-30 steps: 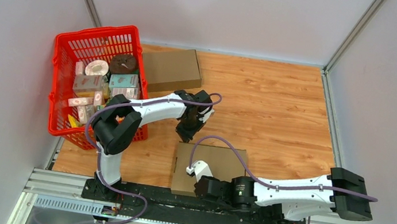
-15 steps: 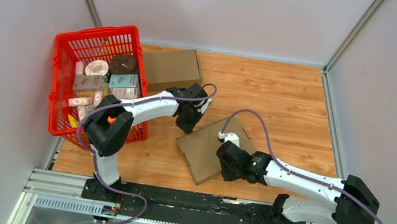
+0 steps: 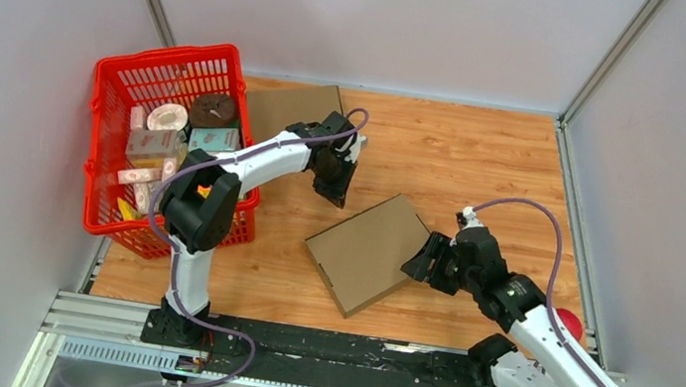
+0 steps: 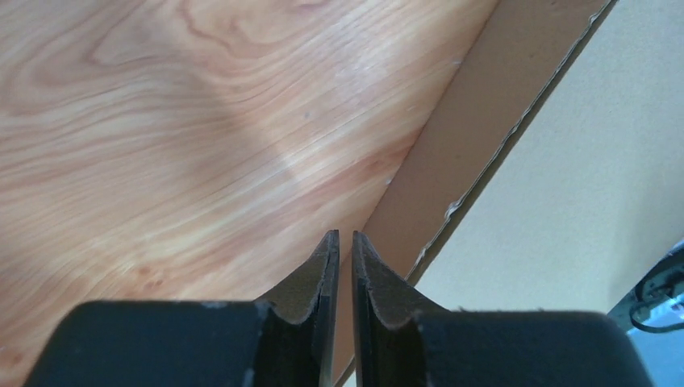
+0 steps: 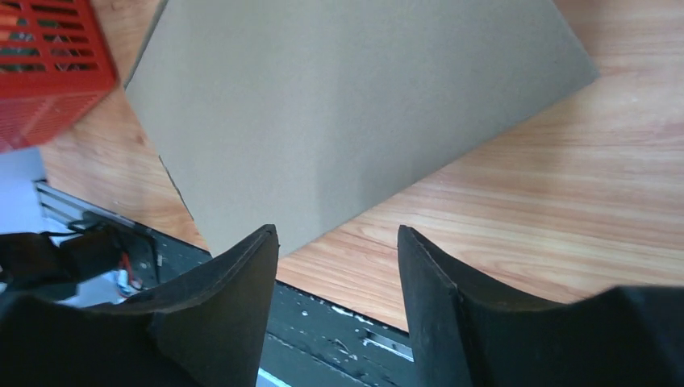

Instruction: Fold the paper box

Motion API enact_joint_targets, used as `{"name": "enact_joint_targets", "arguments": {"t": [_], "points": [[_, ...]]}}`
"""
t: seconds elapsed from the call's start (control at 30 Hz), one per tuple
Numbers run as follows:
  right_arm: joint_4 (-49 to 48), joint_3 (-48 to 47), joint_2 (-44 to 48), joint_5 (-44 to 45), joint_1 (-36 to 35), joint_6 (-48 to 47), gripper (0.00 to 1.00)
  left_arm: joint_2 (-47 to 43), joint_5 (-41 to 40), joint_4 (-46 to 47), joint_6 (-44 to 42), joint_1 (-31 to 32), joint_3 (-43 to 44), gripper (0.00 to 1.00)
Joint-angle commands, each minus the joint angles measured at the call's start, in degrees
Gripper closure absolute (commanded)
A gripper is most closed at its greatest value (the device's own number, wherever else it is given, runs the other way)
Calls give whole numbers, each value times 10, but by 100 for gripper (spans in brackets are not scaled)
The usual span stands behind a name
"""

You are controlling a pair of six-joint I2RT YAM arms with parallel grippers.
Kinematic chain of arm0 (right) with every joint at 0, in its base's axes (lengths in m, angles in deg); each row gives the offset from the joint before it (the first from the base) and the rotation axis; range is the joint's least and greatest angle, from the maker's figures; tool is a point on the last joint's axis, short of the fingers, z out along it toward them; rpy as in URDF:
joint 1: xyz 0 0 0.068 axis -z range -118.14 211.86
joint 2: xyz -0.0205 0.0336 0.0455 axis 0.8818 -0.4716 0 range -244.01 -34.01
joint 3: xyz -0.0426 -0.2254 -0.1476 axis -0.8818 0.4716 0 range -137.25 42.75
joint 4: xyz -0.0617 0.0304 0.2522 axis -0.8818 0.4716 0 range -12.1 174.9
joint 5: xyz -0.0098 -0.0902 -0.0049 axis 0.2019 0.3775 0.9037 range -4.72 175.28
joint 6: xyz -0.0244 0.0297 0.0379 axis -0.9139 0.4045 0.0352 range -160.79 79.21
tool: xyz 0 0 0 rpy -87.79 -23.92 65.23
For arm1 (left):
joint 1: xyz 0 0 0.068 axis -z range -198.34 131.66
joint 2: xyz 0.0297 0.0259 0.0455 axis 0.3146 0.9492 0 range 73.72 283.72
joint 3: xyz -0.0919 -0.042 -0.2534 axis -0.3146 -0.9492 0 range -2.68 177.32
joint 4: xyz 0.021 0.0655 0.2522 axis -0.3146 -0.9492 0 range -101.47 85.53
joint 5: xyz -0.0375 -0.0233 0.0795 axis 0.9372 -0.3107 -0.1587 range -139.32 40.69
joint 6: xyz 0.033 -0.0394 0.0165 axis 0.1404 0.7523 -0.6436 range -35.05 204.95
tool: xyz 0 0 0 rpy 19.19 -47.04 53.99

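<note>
the flat paper box [image 3: 366,252] lies on the desk [image 3: 483,162] just ahead of our wide, empty right jaws, near the barely parted left jaws (light, stiff card, we judge: pinch an edge).

Paper box [image 3: 366,252] right of basket [image 3: 171,66]

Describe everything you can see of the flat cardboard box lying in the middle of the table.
The cardboard box is plain brown, unprinted and roughly rectangular, lying folded and closed on the wooden table, turned diagonally. The right gripper is at its right edge, fingers open and gripping nothing; the left gripper is close to its far-left edge.
</note>
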Motion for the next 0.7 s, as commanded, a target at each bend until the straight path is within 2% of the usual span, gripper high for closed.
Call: {"name": "enact_joint_targets", "arguments": {"t": [0.0, 0.1, 0.23, 0.4, 0.47, 0.67], "points": [[-116, 44, -47, -169, 76, 42, 44, 31, 81, 23, 10, 4, 11, 82], [-154, 65, -70, -181, 86, 56, 51, 31, 127, 47, 16, 8, -4, 83], [-201, 98, -89, -196, 95, 75, 53, 18, 152, 71, 22, 17, -23, 85], [-266, 120, -132, -211, 99, 90, 54, 7, 223, 114, 54, 25, -50, 85], [-317, 118, -171, -223, 99, 92, 56, -5, 261, 145, 73, 24, -62, 85], [-487, 82, -285, -262, 101, 94, 59, -70, 293, 184, 117, 26, -69, 85]]}}
